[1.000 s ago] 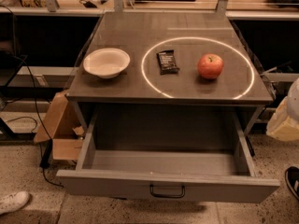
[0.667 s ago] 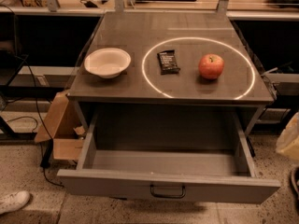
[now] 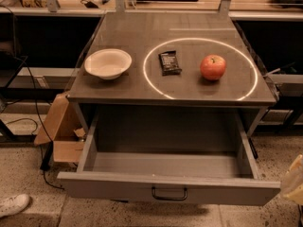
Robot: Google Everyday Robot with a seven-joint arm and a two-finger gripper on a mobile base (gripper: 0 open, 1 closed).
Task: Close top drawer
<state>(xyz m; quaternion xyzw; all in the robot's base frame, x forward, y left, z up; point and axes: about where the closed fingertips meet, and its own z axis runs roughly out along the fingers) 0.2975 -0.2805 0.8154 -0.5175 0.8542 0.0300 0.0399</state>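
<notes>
The top drawer (image 3: 168, 187) stands pulled well out from under the counter (image 3: 123, 32), towards the camera. Its long axis runs left to right, its flat grey front panel faces the viewer, and its open side faces up. One small dark loop handle (image 3: 169, 193) sits at the middle of that panel. Only this one drawer shows, and its inside looks bare grey.

On the counter lie three things, one of each: a white bowl (image 3: 108, 63) at the left, a dark wrapped bar (image 3: 169, 62) in the middle, and a red apple (image 3: 213, 67) to the right. A thin ring of light (image 3: 150, 79) on the surface runs around the bar and the apple; the bowl lies outside it.

A pale blurred shape at the right edge, just beside the drawer's right front corner, is probably the tool (image 3: 294, 181); whether it is released or clenched cannot be told.

On the floor to the left, one open cardboard box (image 3: 59, 131) leans by the counter's leg, and one white shoe (image 3: 13, 205) shows at the lower left corner.
</notes>
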